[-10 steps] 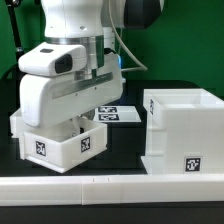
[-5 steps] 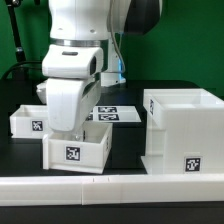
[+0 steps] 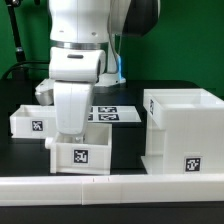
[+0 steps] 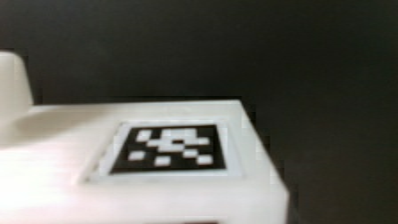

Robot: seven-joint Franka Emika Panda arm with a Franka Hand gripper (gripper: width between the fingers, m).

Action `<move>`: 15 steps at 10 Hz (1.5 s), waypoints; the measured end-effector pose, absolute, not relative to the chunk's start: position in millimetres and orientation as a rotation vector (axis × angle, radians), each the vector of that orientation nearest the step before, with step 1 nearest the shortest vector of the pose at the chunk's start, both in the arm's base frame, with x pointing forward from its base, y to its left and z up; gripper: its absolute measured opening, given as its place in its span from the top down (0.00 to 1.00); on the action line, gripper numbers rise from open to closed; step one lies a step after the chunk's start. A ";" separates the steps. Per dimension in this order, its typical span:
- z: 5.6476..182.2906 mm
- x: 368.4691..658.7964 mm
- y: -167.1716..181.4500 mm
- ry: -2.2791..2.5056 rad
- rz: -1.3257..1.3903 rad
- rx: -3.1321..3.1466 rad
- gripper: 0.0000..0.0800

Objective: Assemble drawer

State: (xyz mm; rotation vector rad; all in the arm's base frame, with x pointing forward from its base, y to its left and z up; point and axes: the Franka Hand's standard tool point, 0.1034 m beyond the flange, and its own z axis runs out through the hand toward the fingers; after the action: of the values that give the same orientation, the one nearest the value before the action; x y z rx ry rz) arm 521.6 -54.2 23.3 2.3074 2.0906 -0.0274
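My gripper reaches down from the white hand into a small white open-topped tray with a square tag on its front, and is shut on its wall. The tray sits at the front of the black table, just to the exterior view's left of the tall white housing, with a small gap between them. In the wrist view the tray's tagged white wall fills much of the lower half of the frame, blurred, and my fingertips do not show. A second tagged tray rests further back at the exterior view's left.
The marker board lies flat behind the held tray. A long low white border rail runs along the table's front edge. My arm's white body stands over the middle of the table.
The held tray has moved toward the exterior view's right and the front, and turned so its tagged wall faces the camera. The second tray behind it is now uncovered.
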 end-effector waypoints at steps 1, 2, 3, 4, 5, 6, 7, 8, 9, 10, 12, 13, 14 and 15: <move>23.4 525.2 -46.4 2.108 -0.025 2.294 0.95; 23.8 527.5 -40.3 2.124 -0.020 2.282 0.95; 23.6 529.1 -33.5 2.132 -0.018 2.284 0.95; 23.6 532.8 -26.7 2.145 -0.012 2.278 0.95; 23.0 535.7 -24.1 2.149 -0.006 2.273 0.95; 22.2 536.0 -25.1 2.138 0.012 2.267 0.95; 21.6 535.3 -25.6 2.137 0.009 2.271 0.95; 20.2 534.6 -26.2 2.137 0.008 2.272 0.95; 15.0 531.7 -26.4 2.137 -0.001 2.280 0.95; 13.2 531.7 -21.4 2.135 -0.001 2.286 0.95; 11.8 536.1 -14.5 2.133 0.004 2.288 0.95; 10.8 538.2 -13.2 2.134 0.007 2.286 0.95; 10.9 539.5 -11.2 2.137 0.011 2.283 0.95; 11.1 541.2 -9.8 2.139 0.015 2.281 0.95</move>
State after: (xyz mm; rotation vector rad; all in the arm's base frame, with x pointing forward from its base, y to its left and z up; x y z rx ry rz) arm 541.2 -9.8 11.1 2.2809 2.1391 0.0152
